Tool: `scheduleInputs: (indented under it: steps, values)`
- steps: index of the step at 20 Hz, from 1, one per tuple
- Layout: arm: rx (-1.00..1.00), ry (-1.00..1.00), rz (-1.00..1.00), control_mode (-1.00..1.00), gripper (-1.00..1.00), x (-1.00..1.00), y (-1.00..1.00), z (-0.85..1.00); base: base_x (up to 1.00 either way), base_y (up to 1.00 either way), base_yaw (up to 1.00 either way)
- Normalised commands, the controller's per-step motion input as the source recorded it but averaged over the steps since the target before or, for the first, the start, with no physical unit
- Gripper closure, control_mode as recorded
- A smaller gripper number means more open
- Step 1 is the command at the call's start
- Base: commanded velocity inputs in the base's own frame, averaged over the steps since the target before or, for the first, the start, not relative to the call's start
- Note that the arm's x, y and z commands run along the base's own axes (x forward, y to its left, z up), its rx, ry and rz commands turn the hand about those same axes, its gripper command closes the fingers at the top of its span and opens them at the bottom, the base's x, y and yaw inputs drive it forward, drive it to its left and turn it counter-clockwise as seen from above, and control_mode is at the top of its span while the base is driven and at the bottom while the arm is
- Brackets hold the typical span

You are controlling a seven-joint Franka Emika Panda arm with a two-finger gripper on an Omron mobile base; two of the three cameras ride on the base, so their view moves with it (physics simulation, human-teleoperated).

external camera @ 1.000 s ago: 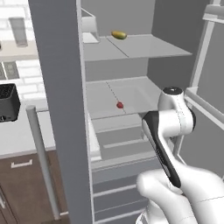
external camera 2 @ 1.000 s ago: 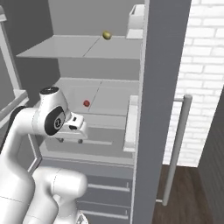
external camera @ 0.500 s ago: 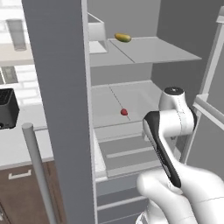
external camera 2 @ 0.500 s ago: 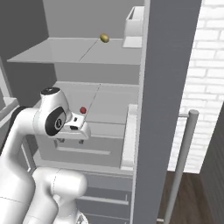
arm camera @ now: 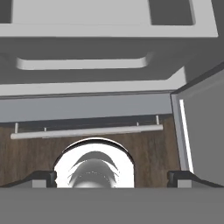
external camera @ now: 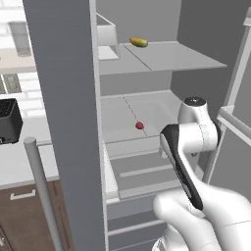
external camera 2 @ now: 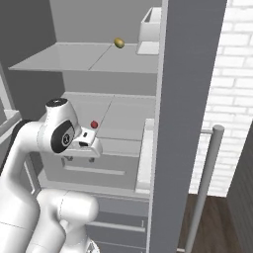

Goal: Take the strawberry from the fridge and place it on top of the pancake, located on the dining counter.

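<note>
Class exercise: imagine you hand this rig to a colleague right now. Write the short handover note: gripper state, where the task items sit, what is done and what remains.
Gripper: open, empty, pointing down at the fridge's lower drawers.
Strawberry: on the middle shelf of the fridge, untouched; a yellow-green item lies on the shelf above.
Done: fridge doors stand open and the arm is in front of the shelves.
Left: reach in, grasp the strawberry, carry it to the pancake on the dining counter.

Flat, even rendered light, no glare. Soft shading is seen under the fridge (external camera: 147, 59) shelves ahead of the arm. Edges are sharp, no blur.
</note>
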Motion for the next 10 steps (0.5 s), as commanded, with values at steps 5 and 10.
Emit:
scheduleInputs:
  steps: [5,10]
  values:
    - [0.00,-0.05,0.03,-1.00,-1.00,0.06,0.00,0.00,0.13,0.02,0.03]
    - [0.07,-0.35,0.19,-1.00,-1.00,0.45,0.10,0.01,0.00,0.00,0.00]
